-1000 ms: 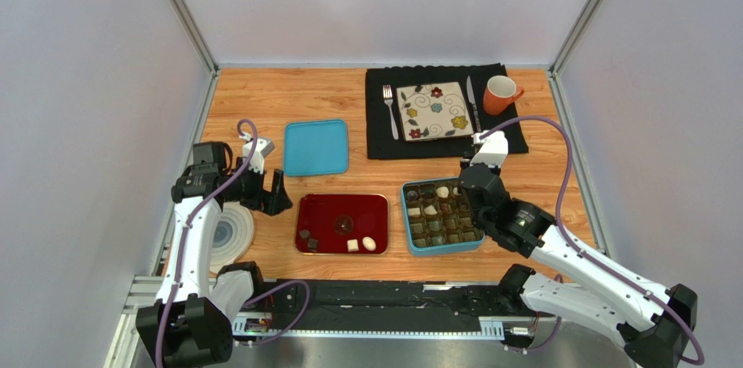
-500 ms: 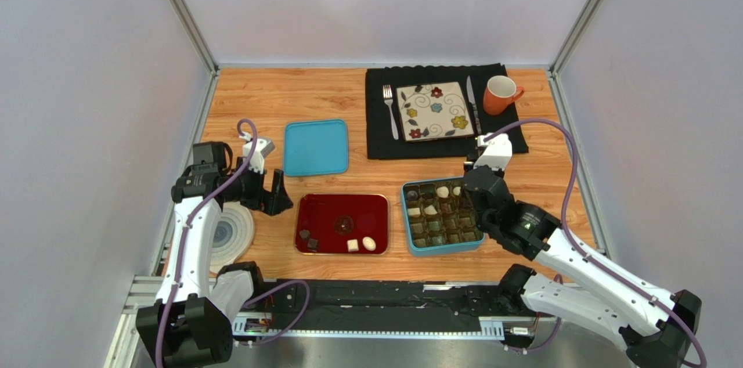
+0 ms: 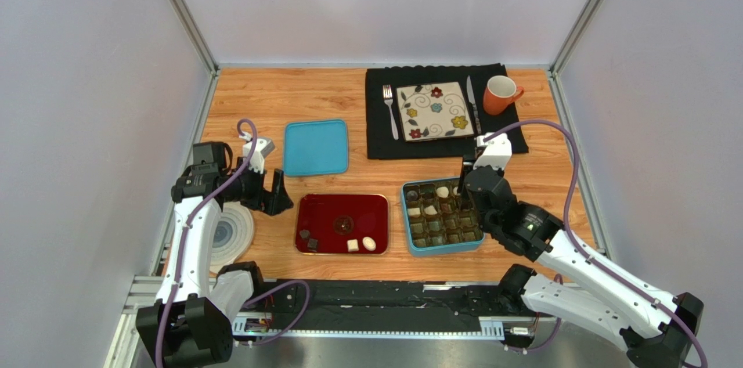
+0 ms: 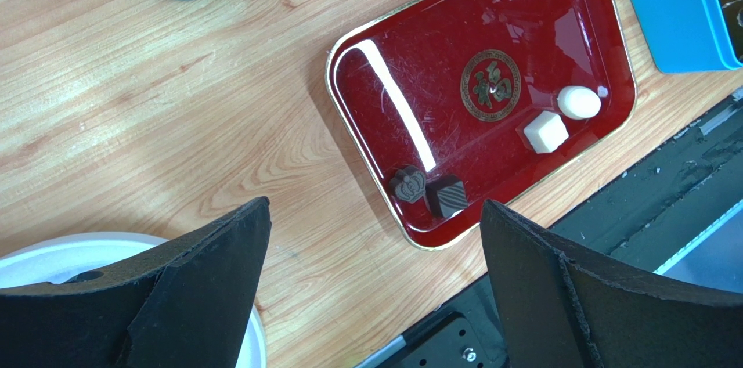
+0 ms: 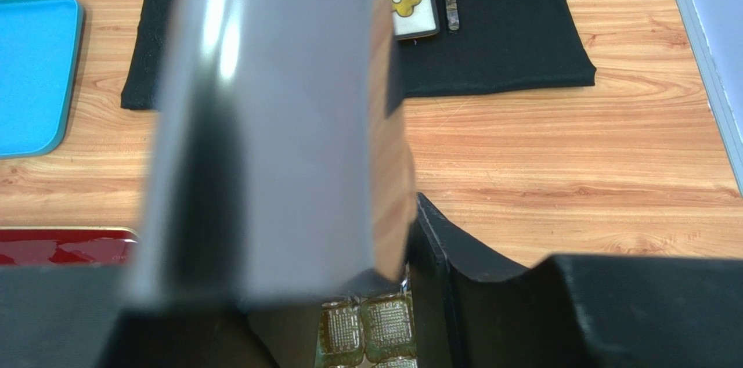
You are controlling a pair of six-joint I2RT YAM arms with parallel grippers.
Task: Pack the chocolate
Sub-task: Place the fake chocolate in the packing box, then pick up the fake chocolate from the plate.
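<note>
Four pieces of chocolate lie on the red tray [image 4: 419, 63]: a dark crown-shaped one [image 4: 407, 183], a dark cube [image 4: 445, 196], a white cube [image 4: 546, 132] and a white round one [image 4: 578, 102]. The blue box [image 3: 408, 220] with gold compartments holds several more, among them a white one [image 3: 443, 191]. My right gripper [image 3: 464, 187] hangs over the box's far right corner. In the right wrist view the right gripper [image 5: 375, 298] is only slightly open over empty cells [image 5: 366, 329], partly hidden by a blurred grey shape. My left gripper [image 4: 375, 211] stands open left of the tray, holding nothing.
A blue lid [image 3: 316, 147] lies behind the tray. On the black mat [image 3: 375, 142] at the back are a flowered plate [image 3: 434, 110], a fork [image 3: 390, 111], a knife [image 3: 472, 103] and an orange mug [image 3: 501, 94]. A white disc [image 3: 234, 233] sits under the left arm.
My right gripper has shifted slightly toward the far right corner of the box. The left arm and the chocolates on the tray have not moved.
</note>
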